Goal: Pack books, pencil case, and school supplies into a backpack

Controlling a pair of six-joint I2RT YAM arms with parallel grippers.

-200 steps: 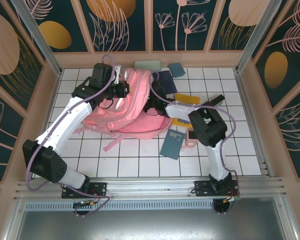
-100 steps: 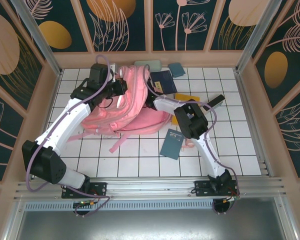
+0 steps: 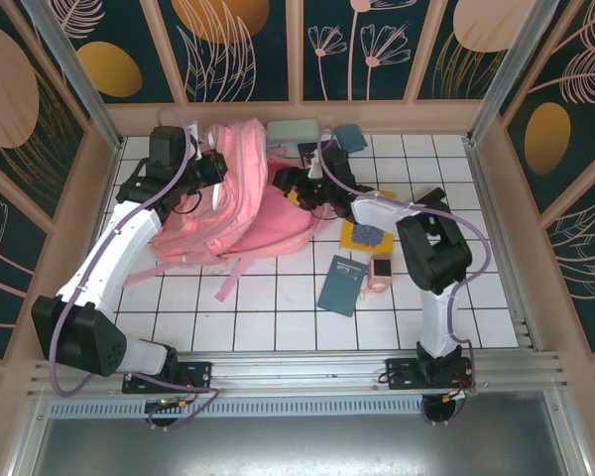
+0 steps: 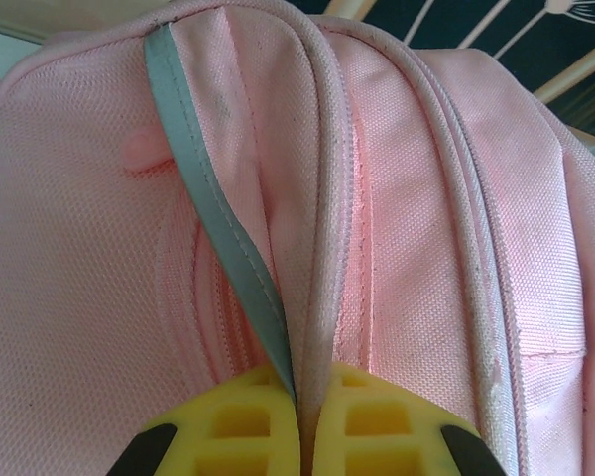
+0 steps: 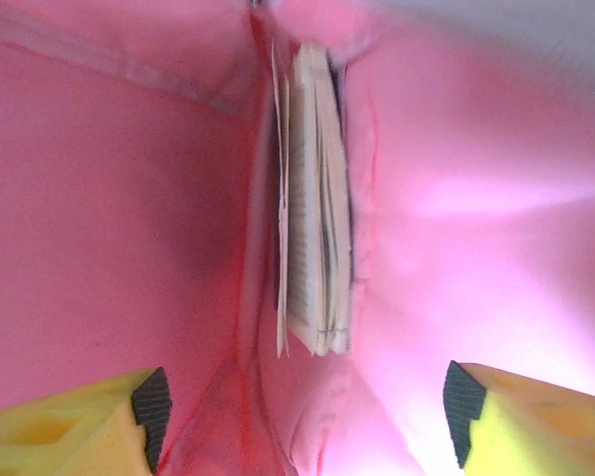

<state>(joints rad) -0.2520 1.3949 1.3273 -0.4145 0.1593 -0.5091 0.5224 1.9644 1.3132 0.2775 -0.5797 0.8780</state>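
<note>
Left gripper low in its wrist view, pinched tight on a seam fold of the pink backpack at upper left of the overhead view, right gripper inside the backpack, fingers spread wide, holding nothing, book edge-on ahead, pencil case top centre, navy book lower right

The top camera looks down from the near side; both wrist cameras face the backpack very closely, the right one from inside it.
</note>
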